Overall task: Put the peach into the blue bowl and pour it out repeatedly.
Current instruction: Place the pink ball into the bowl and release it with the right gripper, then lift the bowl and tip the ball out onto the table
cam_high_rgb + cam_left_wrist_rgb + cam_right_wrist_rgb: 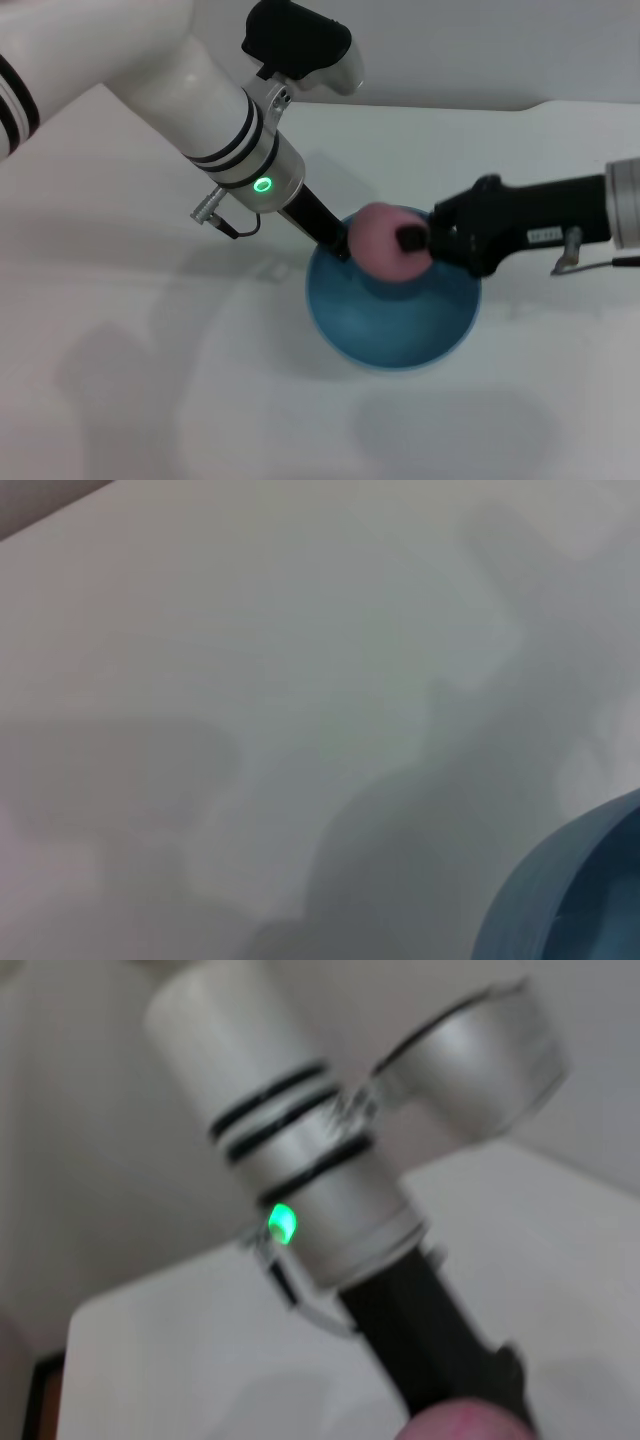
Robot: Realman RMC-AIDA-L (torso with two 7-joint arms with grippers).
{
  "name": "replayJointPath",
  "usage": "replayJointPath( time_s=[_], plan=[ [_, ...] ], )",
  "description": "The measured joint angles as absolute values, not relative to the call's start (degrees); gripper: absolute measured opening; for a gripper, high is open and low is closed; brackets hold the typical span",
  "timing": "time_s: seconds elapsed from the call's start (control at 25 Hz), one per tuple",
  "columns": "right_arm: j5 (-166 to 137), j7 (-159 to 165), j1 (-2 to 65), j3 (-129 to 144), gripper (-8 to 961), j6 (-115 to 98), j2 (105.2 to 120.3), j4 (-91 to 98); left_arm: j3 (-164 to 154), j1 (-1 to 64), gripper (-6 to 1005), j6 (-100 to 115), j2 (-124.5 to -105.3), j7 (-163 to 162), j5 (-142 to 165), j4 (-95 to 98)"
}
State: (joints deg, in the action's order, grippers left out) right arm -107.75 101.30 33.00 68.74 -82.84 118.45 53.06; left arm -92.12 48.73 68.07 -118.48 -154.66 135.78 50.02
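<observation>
The blue bowl (pixel 395 315) stands on the white table in the head view, right of centre. My left gripper (pixel 335 243) reaches down from the upper left and is shut on the bowl's far-left rim. My right gripper (pixel 405 243) comes in from the right and is shut on the pink peach (pixel 385 242), holding it just above the far part of the bowl. The left wrist view shows part of the bowl's rim (pixel 565 880). The right wrist view shows the top of the peach (pixel 465 1425) and my left arm (pixel 320 1200) beyond it.
The white table (pixel 150 380) stretches to the left and front of the bowl, with arm shadows on it. A black cable (pixel 225 222) hangs off my left wrist. The table's back edge runs along the upper right.
</observation>
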Motion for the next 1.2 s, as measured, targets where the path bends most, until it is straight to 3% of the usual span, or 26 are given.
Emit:
replayJointPath(
  time_s=[0.56, 0.72, 0.92, 1.2],
  plan=[
    [-111.5, 105.0, 33.4, 70.6, 143, -82.6, 118.51, 50.9, -92.4, 49.4, -2, 68.0, -118.29, -154.7, 136.1, 50.1],
    [-111.5, 105.0, 33.4, 70.1, 365, -82.5, 118.53, 51.1, -92.2, 49.4, -1, 68.0, -118.26, -154.4, 136.2, 50.1],
    [-111.3, 105.1, 32.8, 67.4, 460, -81.8, 118.59, 51.6, -92.2, 49.2, -2, 67.0, -118.2, -154.1, 136.1, 50.1],
    [-106.2, 108.4, 29.4, 49.8, 469, -72.8, 118.31, 46.4, -97.0, 45.9, -1, 51.4, -118.51, -153.5, 135.6, 50.9]
  ],
)
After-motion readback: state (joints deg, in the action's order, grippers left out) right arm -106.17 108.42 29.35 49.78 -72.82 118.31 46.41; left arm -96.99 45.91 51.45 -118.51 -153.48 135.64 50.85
